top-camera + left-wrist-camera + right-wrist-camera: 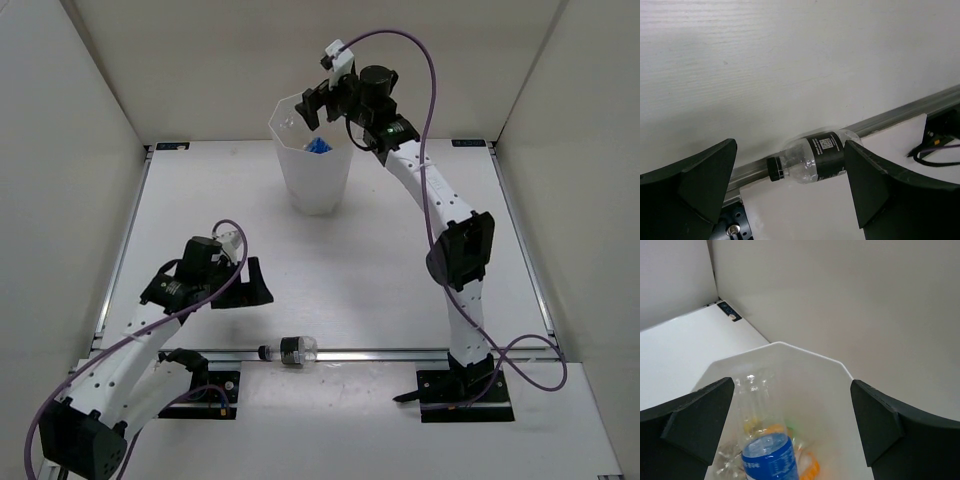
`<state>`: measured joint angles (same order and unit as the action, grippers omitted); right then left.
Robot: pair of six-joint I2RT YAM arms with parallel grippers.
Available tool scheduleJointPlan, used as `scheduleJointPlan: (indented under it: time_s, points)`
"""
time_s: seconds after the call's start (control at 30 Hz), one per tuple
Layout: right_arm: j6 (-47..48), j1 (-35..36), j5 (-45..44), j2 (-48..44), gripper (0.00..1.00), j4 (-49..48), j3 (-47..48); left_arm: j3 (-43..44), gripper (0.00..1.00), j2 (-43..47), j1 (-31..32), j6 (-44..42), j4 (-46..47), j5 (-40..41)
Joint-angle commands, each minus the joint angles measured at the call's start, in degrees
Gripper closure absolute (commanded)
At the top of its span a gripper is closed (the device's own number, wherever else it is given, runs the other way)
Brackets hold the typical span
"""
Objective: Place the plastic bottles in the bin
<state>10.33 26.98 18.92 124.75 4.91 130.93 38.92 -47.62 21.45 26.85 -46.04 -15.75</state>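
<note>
**A:** What is nearest?

**B:** A clear bottle with a black band (812, 159) lies on its side along the metal rail (400, 352) at the table's (380, 260) near edge. The left gripper (790, 150) hangs just above it, jaws wide apart and empty, apparently lined up to grasp it.

**A:** And farther back?

**B:** The bin (315, 185) stands mid-table toward the far edge. The right gripper (790, 395) is over its rim, jaws apart, holding nothing. A blue-labelled bottle (769, 460) lies inside among others.
</note>
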Motion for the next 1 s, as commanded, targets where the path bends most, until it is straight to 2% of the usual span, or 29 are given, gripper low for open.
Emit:
scheduleJointPlan:
  time_s: [0.0,0.07,0.2,0.3,0.37,0.47,0.6,0.7,0.83,0.97]
  points:
    - [-1.8,0.8,0.1,-8.0,0.01,6.2,1.8,2.9,0.01,0.0,1.8,-3.4,1.1,-3.5]
    - [-3.6,0.5,1.6,-12.8,0.01,12.7,-0.5,3.1,0.01,-1.0,4.3,-4.7,1.8,-7.9]
    - [-5.8,-0.1,4.3,-23.5,0.00,21.0,-15.7,3.2,0.01,-3.7,12.2,-7.6,1.9,-12.5]
    - [-6.4,0.0,4.8,-36.8,0.01,22.6,-30.4,1.8,0.02,-4.5,16.3,-9.9,2.9,-14.7]
    - [-6.6,0.6,4.8,-43.4,0.01,21.4,-42.3,0.7,0.01,-5.5,17.7,-12.2,2.5,-13.0]
    - [-9.9,-0.3,6.5,-52.0,0.01,19.1,-53.1,0.6,0.01,-8.4,19.2,-15.2,2.4,-9.4]
    - [-13.5,-4.6,12.7,-59.6,0.01,17.4,-60.3,2.7,0.01,-10.7,22.8,-17.5,5.8,-4.6]
    - [-12.8,-5.8,12.6,-62.4,0.00,17.9,-63.5,4.1,0.02,-14.9,22.2,-22.2,4.4,-10.1]
    - [-12.3,-5.5,10.3,-65.4,0.01,18.0,-65.3,4.0,0.01,-19.1,28.5,-20.9,5.3,-6.6]
    - [-14.8,-8.6,13.7,-69.6,0.01,12.9,-71.0,2.8,0.01,-22.5,30.0,-20.0,7.4,-6.2]
